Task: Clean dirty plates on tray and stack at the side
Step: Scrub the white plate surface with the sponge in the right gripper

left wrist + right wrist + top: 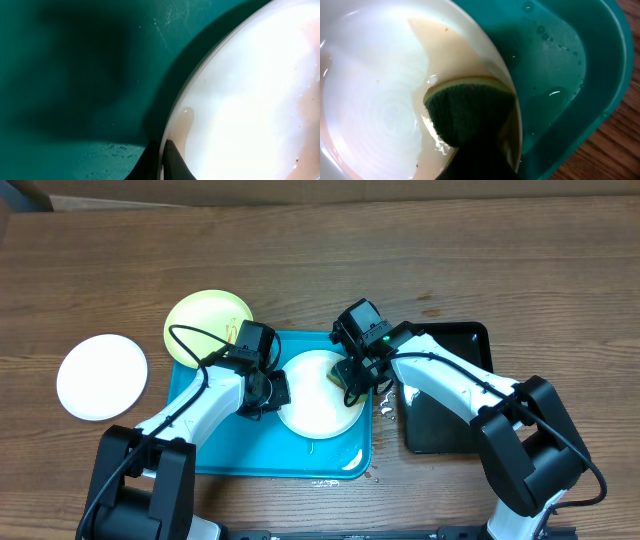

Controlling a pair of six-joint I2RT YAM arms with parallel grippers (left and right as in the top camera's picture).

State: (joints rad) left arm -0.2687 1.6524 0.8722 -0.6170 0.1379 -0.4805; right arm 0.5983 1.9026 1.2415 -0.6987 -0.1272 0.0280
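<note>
A white plate point(315, 395) lies on the turquoise tray point(225, 455). My left gripper point(277, 388) is shut on the plate's left rim point(172, 125), one finger on each side. My right gripper point(352, 380) is shut on a green and yellow sponge point(465, 112) and presses it onto the wet plate point(375, 100) near its right rim. A pale yellow-green plate point(205, 320) lies partly on the tray's back left corner. Another white plate point(101, 376) lies on the table at the left.
A black tray point(440, 395) stands right of the turquoise tray. Water drops lie on the turquoise tray point(555, 75) and on the table point(385, 408) between the trays. The table's wood shows beyond the tray's rim in the right wrist view point(620, 135).
</note>
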